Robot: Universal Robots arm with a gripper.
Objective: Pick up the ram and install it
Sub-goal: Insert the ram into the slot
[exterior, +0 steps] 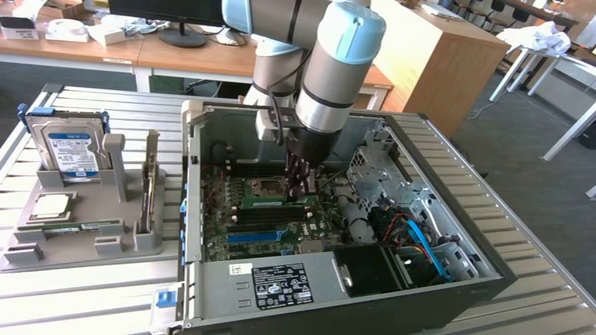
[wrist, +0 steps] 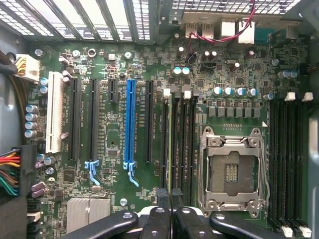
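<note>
While the arm reaches down into the open computer case [exterior: 437,307], its hand [exterior: 303,190] is pinched narrow on the ram [exterior: 264,202], which stands on edge in a motherboard [wrist: 114,149] slot directly beneath the fingers, just beside the processor socket [wrist: 230,172].

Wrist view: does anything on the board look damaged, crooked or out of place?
Nothing stands out. The motherboard looks intact and its slots run straight. The processor socket is bare, which suits a half-built computer rather than a fault. The claw is shut over the memory slots.
</note>
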